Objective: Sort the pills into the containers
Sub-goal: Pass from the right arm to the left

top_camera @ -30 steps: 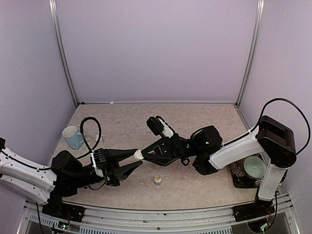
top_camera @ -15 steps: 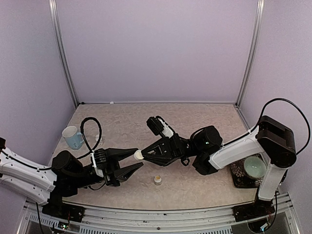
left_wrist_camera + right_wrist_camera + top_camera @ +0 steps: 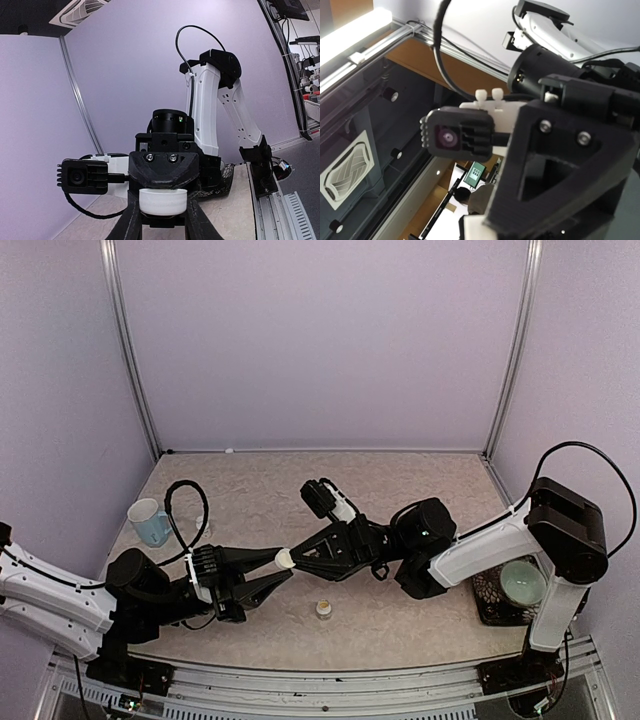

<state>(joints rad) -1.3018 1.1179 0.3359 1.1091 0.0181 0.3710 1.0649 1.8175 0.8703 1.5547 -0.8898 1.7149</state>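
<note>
Purple walls (image 3: 320, 340) stand around a sandy table (image 3: 250, 490). Over the middle of it the two arms meet nose to nose.

The right gripper (image 3: 298, 560) comes in from the right. Its fingers are squeezed tight on a white bottle (image 3: 283, 558), held up off the table and pointing left.

The left gripper (image 3: 284, 565) comes in from the left. A moment ago its fingers stood wider apart around the end of the bottle. Now they have come back in, and in the left wrist view they look pressed on both sides of the round white end. So the left gripper has let go a little and then grabbed on again.

I think this is a fresh hold so the lid can be twisted off. No pills are out yet, so the sorting has not really started.

The green pill box is not in sight in any view. It may be hidden under the arms.

A small pale round thing (image 3: 323, 609) sits on the table, near the front edge. A blue mug (image 3: 148, 521) stands at the left side. A pale green bowl (image 3: 523, 583) rests at the right side.
</note>
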